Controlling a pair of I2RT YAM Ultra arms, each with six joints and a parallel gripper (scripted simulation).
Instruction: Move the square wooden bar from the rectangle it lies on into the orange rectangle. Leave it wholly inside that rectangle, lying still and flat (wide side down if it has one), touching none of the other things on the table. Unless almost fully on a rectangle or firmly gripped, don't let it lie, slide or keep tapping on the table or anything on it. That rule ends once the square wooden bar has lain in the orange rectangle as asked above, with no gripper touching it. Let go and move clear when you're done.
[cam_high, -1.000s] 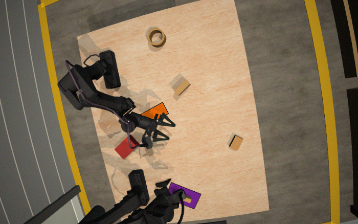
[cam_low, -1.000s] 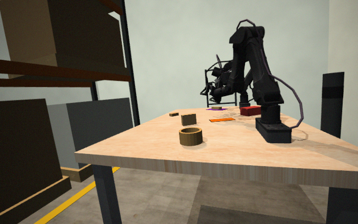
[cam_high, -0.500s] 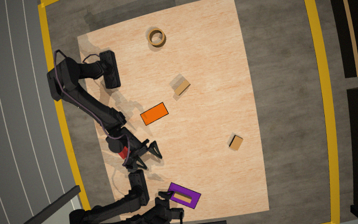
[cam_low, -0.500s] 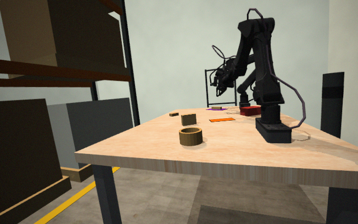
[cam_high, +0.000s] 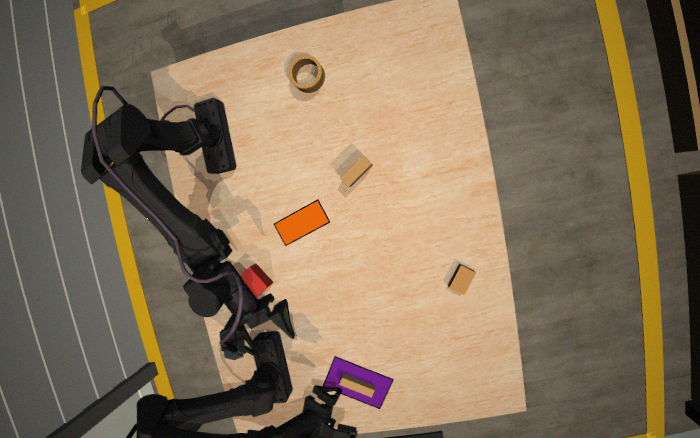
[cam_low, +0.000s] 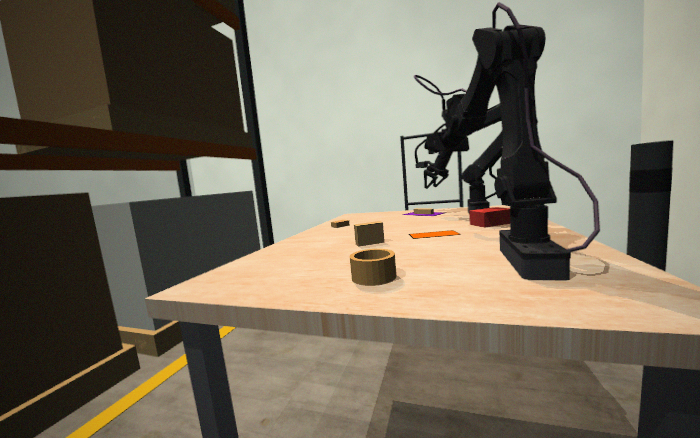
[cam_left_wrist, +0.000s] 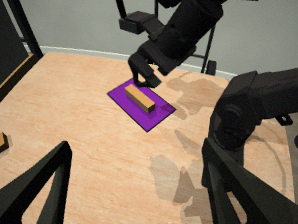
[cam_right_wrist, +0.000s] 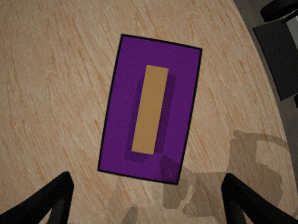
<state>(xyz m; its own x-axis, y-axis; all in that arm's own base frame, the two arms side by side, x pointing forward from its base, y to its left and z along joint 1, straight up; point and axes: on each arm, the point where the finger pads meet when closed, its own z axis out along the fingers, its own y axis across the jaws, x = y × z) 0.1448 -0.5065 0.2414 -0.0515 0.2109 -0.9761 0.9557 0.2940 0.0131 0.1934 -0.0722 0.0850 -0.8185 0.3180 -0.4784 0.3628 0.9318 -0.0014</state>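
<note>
The square wooden bar (cam_high: 357, 385) lies flat along the middle of the purple rectangle (cam_high: 360, 378) near the table's lower edge. It also shows in the right wrist view (cam_right_wrist: 149, 108) and the left wrist view (cam_left_wrist: 141, 98). The orange rectangle (cam_high: 301, 222) is empty near the table's middle. My right gripper (cam_high: 327, 394) hovers open and empty above the purple rectangle's left end, well above the bar (cam_low: 423, 210); its fingers stand wide apart. My left gripper (cam_high: 283, 316) is open and empty, held up between the red block and the purple rectangle (cam_left_wrist: 139, 108).
A red block (cam_high: 256, 279) lies under the left arm, left of the orange rectangle. A wooden ring (cam_high: 305, 72) stands at the far end. A wooden block (cam_high: 356, 170) lies beyond the orange rectangle, and another (cam_high: 460, 278) near the right edge.
</note>
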